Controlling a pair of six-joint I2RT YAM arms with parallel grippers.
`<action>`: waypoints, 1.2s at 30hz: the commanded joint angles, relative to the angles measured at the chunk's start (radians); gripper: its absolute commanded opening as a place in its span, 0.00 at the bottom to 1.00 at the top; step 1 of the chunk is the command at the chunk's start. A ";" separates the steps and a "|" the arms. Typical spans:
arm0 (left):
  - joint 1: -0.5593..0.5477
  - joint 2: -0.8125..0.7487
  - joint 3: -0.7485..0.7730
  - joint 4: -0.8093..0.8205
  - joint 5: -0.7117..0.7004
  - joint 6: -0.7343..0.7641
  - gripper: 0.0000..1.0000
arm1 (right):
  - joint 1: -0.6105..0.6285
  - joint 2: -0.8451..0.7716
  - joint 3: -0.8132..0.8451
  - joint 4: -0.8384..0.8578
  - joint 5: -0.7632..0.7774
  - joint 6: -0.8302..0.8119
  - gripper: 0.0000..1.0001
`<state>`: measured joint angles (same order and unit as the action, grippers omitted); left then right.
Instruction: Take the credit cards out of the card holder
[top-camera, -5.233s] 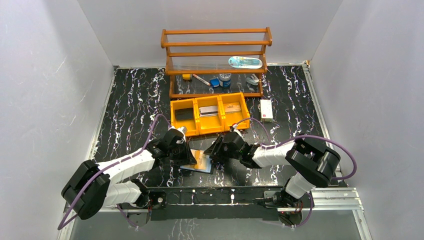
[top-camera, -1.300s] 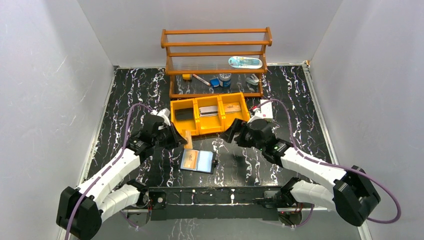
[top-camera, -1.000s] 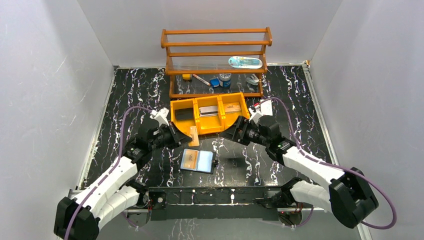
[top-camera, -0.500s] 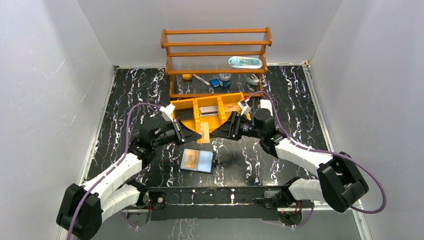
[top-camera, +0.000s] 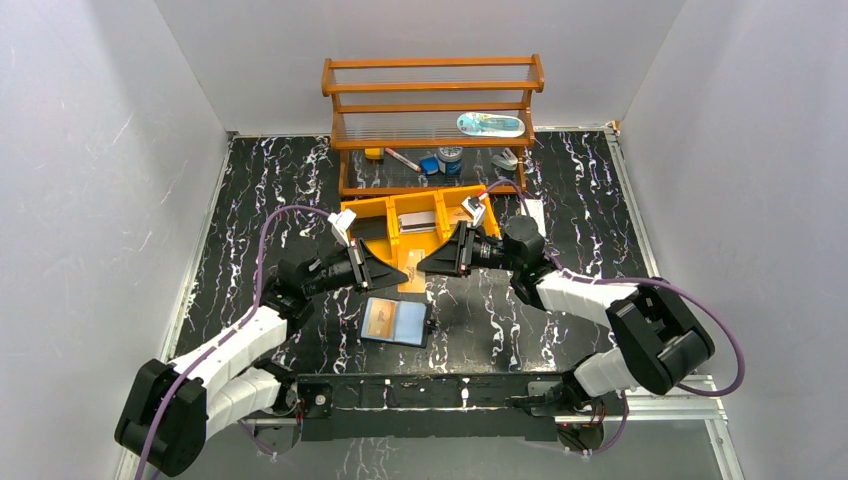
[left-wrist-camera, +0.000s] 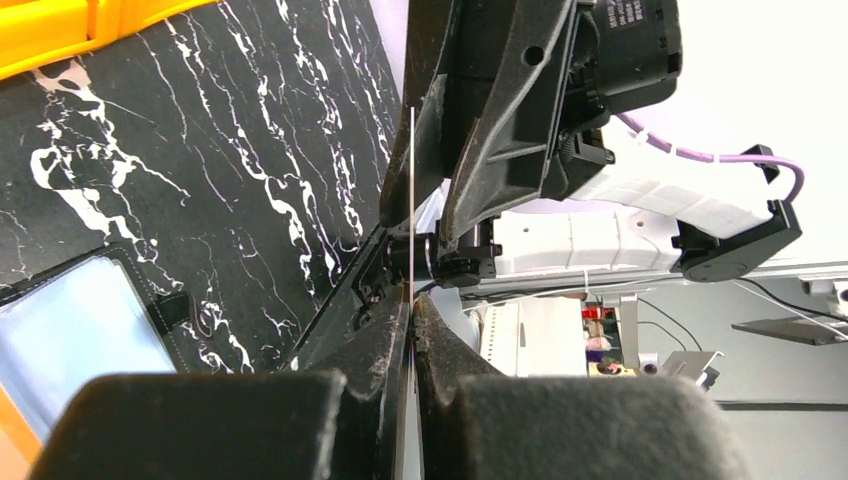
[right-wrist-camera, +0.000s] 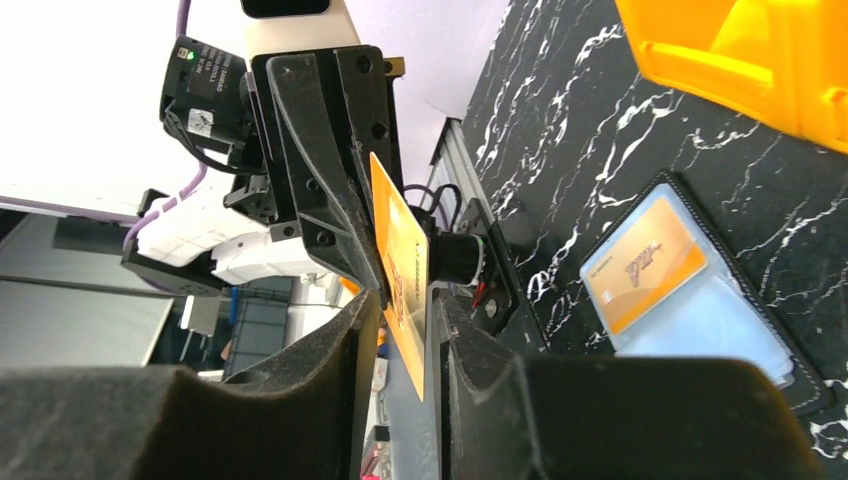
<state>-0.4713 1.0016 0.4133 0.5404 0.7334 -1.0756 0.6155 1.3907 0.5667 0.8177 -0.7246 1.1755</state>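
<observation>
The card holder (top-camera: 410, 323) lies open on the table, black outside, pale blue inside. One orange-tan credit card (top-camera: 378, 318) sits in its left panel; it also shows in the right wrist view (right-wrist-camera: 645, 265). My left gripper (top-camera: 397, 272) is shut on a second tan credit card (top-camera: 410, 271), held on edge above the table. It is a thin line in the left wrist view (left-wrist-camera: 411, 190). My right gripper (top-camera: 428, 264) faces the left one. Its jaws are open a little, one on each side of that card (right-wrist-camera: 400, 270).
The yellow three-compartment bin tray (top-camera: 415, 196) stands just behind both grippers, with items in it. A wooden shelf rack (top-camera: 430, 110) with small items is at the back. The table's front rail (top-camera: 430, 385) runs below the card holder.
Both grippers moved inward and met in front of the bin tray. The left one brought the tan card along, and the right one's jaws now straddle it.
</observation>
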 joint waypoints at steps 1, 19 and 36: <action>0.003 -0.012 -0.009 0.071 0.042 -0.014 0.00 | -0.005 0.017 0.019 0.171 -0.064 0.055 0.32; 0.003 0.010 0.013 0.138 0.069 -0.003 0.00 | -0.008 0.023 -0.005 0.256 -0.112 0.111 0.26; 0.006 0.008 0.046 0.114 0.026 0.007 0.05 | -0.008 0.028 -0.011 0.303 -0.107 0.137 0.00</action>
<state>-0.4709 0.9955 0.4217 0.6327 0.7673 -1.0786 0.6033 1.4223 0.5579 1.0252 -0.8146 1.2922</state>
